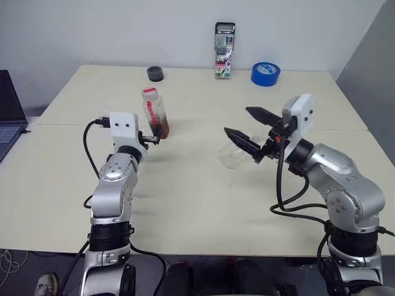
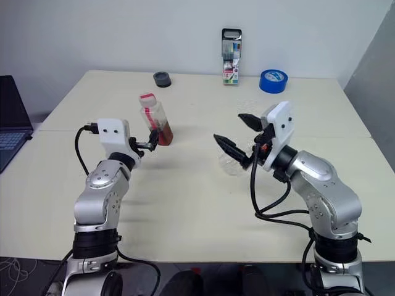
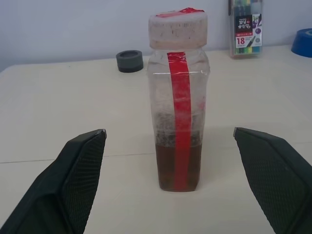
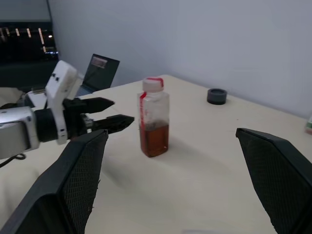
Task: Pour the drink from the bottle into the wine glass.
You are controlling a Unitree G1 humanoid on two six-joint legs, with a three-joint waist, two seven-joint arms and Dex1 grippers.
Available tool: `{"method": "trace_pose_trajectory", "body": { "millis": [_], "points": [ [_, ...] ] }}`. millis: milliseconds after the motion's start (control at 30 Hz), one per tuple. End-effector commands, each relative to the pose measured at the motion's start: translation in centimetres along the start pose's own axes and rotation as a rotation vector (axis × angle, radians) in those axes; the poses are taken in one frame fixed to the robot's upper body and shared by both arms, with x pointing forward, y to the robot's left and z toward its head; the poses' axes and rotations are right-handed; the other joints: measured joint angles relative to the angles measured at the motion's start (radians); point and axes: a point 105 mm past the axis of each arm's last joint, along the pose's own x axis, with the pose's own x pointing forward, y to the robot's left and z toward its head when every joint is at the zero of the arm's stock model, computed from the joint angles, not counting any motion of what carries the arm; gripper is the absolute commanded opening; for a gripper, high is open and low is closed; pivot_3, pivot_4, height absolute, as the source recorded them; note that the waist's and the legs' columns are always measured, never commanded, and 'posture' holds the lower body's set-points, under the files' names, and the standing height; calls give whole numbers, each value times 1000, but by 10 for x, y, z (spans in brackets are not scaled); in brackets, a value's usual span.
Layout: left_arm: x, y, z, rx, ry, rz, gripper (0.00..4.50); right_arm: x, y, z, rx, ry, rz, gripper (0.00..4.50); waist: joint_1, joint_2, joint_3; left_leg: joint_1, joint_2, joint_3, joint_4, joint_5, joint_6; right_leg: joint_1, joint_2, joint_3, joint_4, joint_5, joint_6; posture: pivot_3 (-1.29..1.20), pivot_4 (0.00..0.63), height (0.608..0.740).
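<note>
**Both grippers wide, bottle lined up, nothing held**

The bottle (image 1: 156,113) stands upright on the bench (image 1: 185,203), cap on, with the drink (image 3: 178,165) filling only its lowest part. The left gripper (image 3: 170,146) sits just short of the bottle, jaws spread wide, one to each side of the body and neither touching. Beyond the bottle, near the bench's far edge, a dark ring (image 1: 155,74), a marker pack (image 1: 224,50) and a roll of blue tape (image 1: 265,73).

Over to the right of the bottle, well apart from it: the right gripper (image 1: 247,132) is raised, jaws wide as well, empty. Behind its fingers shows something clear and rounded, probably the wine glass (image 1: 233,155), though its stance is hard to read.

Handling call: the bottle looks light, thin plastic, likely to give under a hard squeeze, so take it across the flat sides, mid-body above the liquid line. The glass is slick and fragile; the bowl looks the fullest part to close on, gently.
</note>
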Motion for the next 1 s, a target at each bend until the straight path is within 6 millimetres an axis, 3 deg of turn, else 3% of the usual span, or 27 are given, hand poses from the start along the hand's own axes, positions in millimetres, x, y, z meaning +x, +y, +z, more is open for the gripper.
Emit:
{"method": "trace_pose_trajectory", "body": {
  "millis": [33,1000],
  "points": [
    [8,0,15,35,-48,-17,4473,2,6,1,-51,10,30,4500,0,0,0,0,0,0,0,0,0,0,0,0,0,0,0,0,150,740],
    [73,-10,21,60,-109,-105,4473,-4,12,5,-54,-1,-51,4500,2,0,0,-1,-1,-2,0,2,-3,-1,-1,-3,0,0,0,0,150,740]
  ]
}}
